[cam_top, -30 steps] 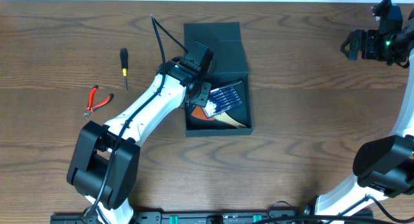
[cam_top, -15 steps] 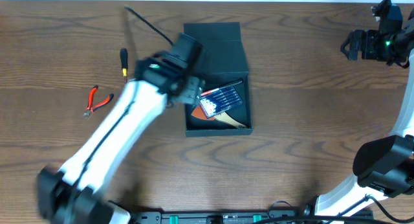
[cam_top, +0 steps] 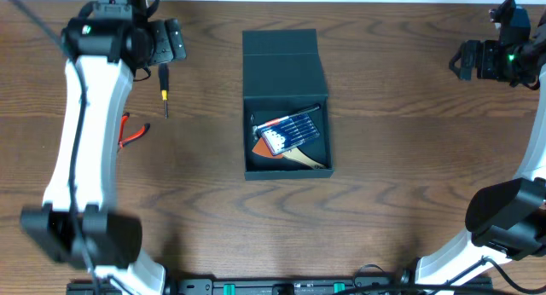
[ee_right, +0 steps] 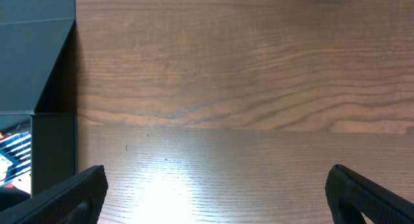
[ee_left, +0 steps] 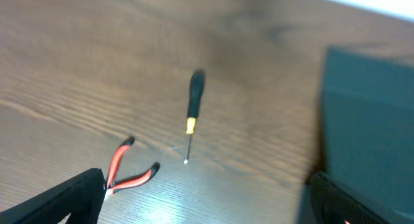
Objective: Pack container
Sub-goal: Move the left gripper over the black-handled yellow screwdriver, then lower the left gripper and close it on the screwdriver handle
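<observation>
The container (cam_top: 286, 159), a dark teal-grey box, sits mid-table with its flap lid (cam_top: 281, 63) folded back. Inside lie a red-and-blue tool packet (cam_top: 290, 129) and a tan-handled tool (cam_top: 303, 159). My left gripper (cam_top: 176, 41) hangs open and empty at the back left, above a black-and-yellow screwdriver (cam_top: 164, 89). The left wrist view shows that screwdriver (ee_left: 192, 114), red pliers (ee_left: 132, 172) and the container's side (ee_left: 369, 133), with the gripper (ee_left: 204, 204) wide apart. My right gripper (cam_top: 465, 59) is open at the far right, away from the container (ee_right: 39, 56).
Red-handled pliers (cam_top: 132, 133) lie on the wooden table left of the container, partly under my left arm (cam_top: 81, 133). The right wrist view has bare wood between my right gripper's (ee_right: 217, 198) fingers.
My left gripper opened and left the container, swinging to the back left over the screwdriver. The tool packet stays in the box. The right arm has not moved.
</observation>
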